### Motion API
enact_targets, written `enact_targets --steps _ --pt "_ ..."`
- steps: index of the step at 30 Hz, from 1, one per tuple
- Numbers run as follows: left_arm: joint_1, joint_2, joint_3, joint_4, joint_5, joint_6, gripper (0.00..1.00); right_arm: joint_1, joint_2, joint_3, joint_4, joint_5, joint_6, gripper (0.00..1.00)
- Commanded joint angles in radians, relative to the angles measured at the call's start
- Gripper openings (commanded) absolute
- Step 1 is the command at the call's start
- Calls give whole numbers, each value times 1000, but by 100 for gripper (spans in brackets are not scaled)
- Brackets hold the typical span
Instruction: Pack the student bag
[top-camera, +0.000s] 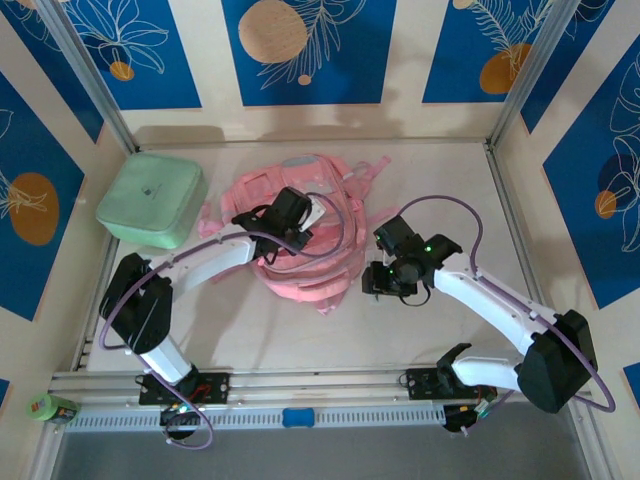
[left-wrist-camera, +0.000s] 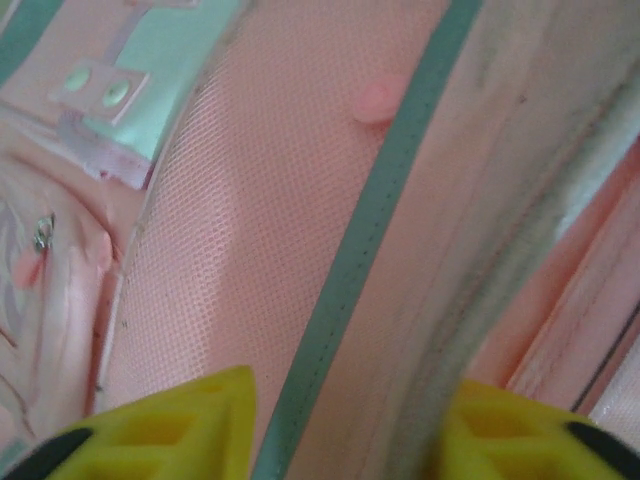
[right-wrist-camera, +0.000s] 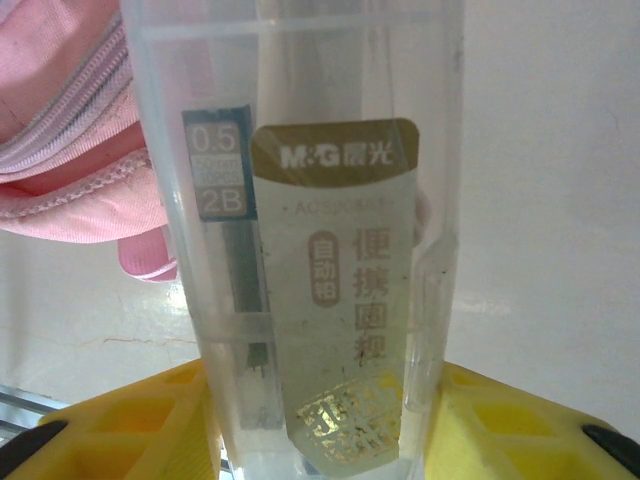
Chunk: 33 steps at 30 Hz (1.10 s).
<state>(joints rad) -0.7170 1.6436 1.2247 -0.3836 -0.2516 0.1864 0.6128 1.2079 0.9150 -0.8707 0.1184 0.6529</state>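
top: overhead, looking down | wrists: very close, facing outward | shared: student bag (top-camera: 335, 262)

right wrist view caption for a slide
Right hand grips a clear plastic stationery case beside the pink student bag.

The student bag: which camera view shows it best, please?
Top external: the whole student bag lies on the table, straps spread. Left wrist gives a close-up of its pink mesh and green trim; right wrist catches a pink zipped edge at the left.
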Motion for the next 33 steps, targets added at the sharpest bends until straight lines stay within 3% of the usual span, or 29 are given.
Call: enact_targets --steps 1,4,12,15,18,21,27,30,33 --pt "29 23 60 -16 5 -26 18 -4 16 41 22 -59 -21 47" --pt "27 19 86 -27 18 -65 0 -4 24 62 17 -62 -34 47" --pt "-12 -76 128 25 264 -296 0 0 80 168 13 -138 -63 47" --pt "-74 -62 185 -3 204 -359 0 -3 126 242 10 -184 -69 47" --pt "-107 -48 224 -8 166 -436 0 1 195 321 -23 -150 -79 47" --pt "-107 -43 228 17 169 -552 0 -3 247 364 -24 -114 -76 47" --pt "-107 -36 216 59 184 -616 0 -24 363 442 -7 -86 -60 48" --pt "-107 -34 222 26 134 -647 0 -30 417 458 -4 -37 -36 48" --pt "-107 -41 204 43 125 -659 0 -41 439 459 39 -78 -4 57"
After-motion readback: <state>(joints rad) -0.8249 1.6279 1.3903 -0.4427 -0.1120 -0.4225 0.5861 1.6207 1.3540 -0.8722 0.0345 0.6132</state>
